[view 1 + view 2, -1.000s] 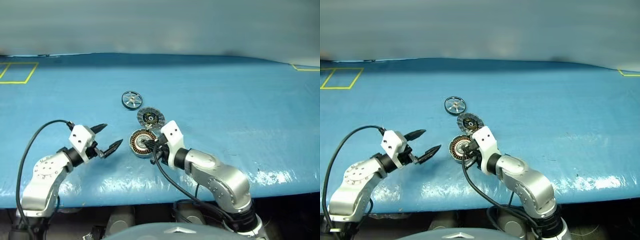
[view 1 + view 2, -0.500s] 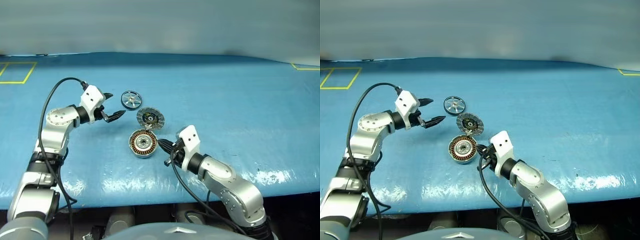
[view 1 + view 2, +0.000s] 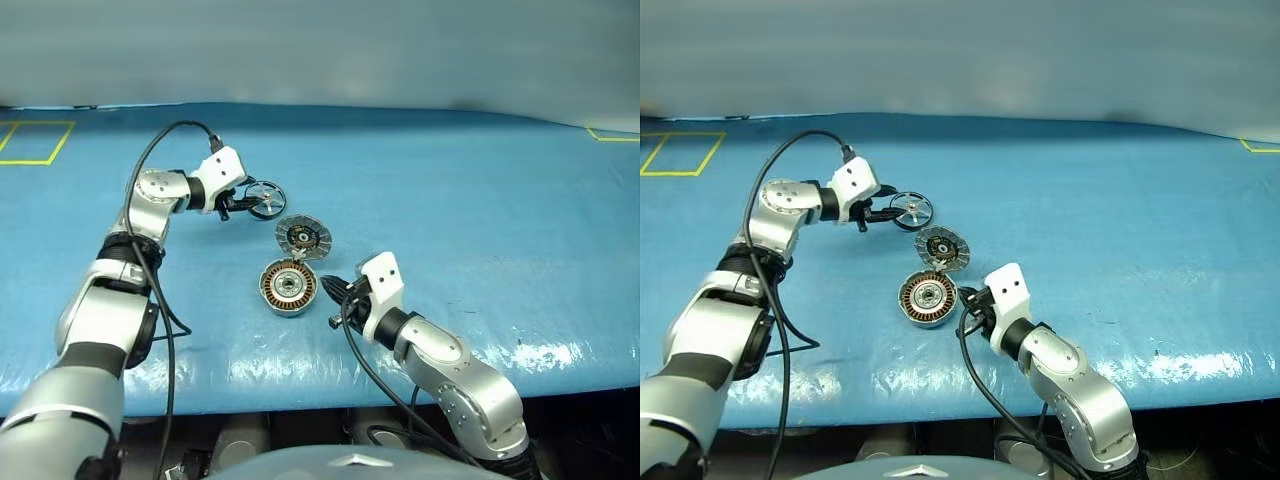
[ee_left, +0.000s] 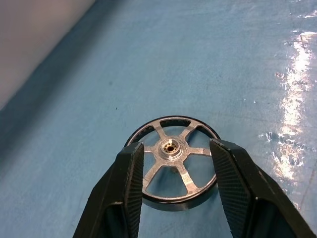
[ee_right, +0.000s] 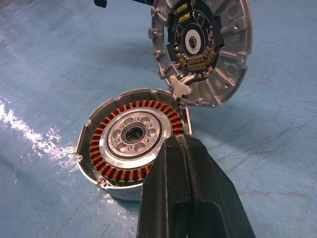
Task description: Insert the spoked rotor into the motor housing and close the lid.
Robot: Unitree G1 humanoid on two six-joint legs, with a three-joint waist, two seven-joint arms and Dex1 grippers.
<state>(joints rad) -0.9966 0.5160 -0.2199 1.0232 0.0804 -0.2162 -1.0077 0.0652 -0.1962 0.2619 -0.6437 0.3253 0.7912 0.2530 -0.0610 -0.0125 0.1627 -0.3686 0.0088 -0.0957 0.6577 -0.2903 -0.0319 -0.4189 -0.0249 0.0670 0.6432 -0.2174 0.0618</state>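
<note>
Two grippers are at work on the blue table (image 3: 480, 200). Nearest, the right gripper (image 3: 328, 290) is seen with its fingers pressed together and holding nothing, its tips just beside the right rim of the motor housing (image 3: 288, 287), whose copper windings are exposed; whether rim and tips touch cannot be told. Just beyond, the lid (image 3: 302, 237) is stood open on its hinge. Farther and to the left, the spoked rotor (image 3: 265, 199) lies flat, bracketed by the half-open left gripper (image 4: 176, 168), with one finger at each side of the dark rim (contact cannot be confirmed). A light, stiff, smooth metal wheel is judged; across the rim is the sensible hold, since the spokes are thin.
</note>
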